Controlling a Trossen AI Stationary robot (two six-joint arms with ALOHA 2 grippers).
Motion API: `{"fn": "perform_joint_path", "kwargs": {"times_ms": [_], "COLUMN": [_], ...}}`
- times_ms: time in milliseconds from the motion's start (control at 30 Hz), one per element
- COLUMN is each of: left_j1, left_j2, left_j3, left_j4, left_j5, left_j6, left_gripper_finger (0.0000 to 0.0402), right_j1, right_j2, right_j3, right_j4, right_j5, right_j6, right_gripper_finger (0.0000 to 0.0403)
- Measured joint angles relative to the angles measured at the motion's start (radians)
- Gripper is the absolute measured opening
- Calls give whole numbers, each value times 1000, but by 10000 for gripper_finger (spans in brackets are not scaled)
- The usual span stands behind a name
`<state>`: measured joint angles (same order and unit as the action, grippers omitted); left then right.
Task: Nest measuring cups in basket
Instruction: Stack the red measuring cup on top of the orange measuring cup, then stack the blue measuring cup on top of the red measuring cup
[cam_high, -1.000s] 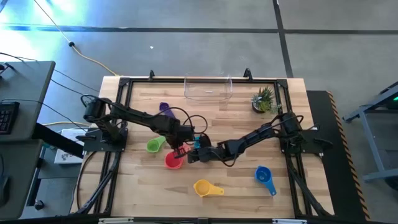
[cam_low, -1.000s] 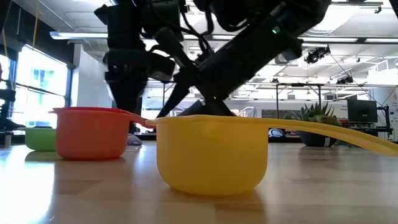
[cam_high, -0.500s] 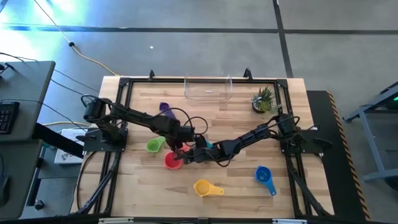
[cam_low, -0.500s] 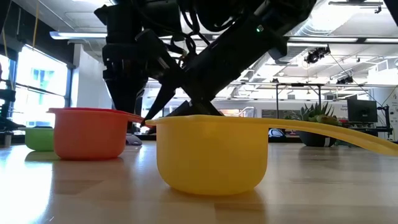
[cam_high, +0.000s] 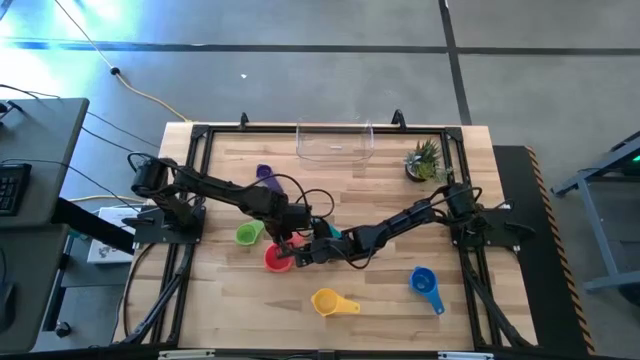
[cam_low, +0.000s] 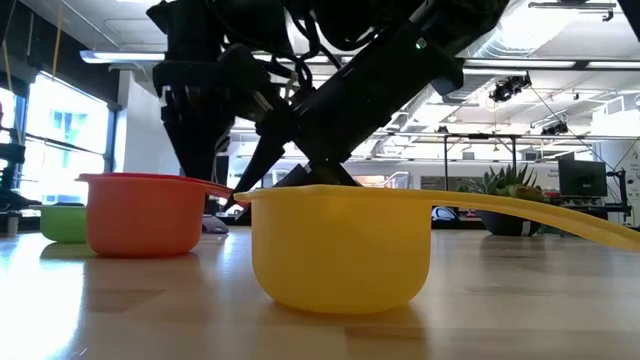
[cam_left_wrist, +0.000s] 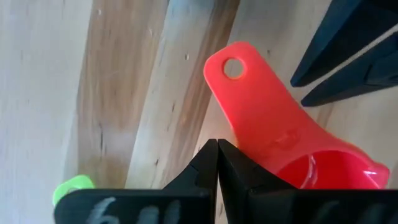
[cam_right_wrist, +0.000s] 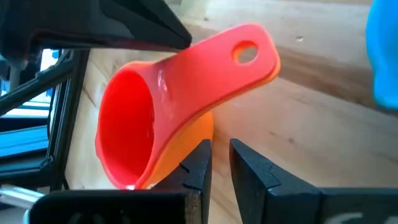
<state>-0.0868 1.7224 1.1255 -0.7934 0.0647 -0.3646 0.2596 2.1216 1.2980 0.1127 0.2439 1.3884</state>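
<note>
Altogether seven cups are seen on the desk (cam_high: 400, 310): purple (cam_high: 264, 172), green (cam_high: 247, 234), red (cam_high: 277, 259), orange, yellow (cam_high: 328, 300), blue (cam_high: 423, 281), teal. Left fingers (cam_left_wrist: 216, 163) are pressed together; right fingers (cam_right_wrist: 214, 163) are narrowly parted, nothing held.

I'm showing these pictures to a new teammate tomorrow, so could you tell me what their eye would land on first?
Most striking is the red cup near the table's middle, nested in an orange cup, with both dark arms converging on it: the left tool, shut, at its rim and the right tool by its handle. Next, the yellow cup looms at the table's near edge. The clear basket waits at the far edge, with no cup in it.
</note>
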Motion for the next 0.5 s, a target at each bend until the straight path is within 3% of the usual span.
{"fn": "perform_joint_path", "kwargs": {"times_ms": [300,500], "left_j1": [-6,-9], "left_j2": [-106,-215], "left_j3": [0,0], "left_j4": [-28,-33], "left_j5": [-36,-47], "left_j6": [0,-1], "left_gripper_finger": [0,0], "right_j1": [36,79], "right_j2": [-42,-120], "right_j3": [2,1], "right_j4": [-49,-200], "right_j5": [-32,25], "right_j6": [34,55], "right_gripper_finger": [48,48]}}
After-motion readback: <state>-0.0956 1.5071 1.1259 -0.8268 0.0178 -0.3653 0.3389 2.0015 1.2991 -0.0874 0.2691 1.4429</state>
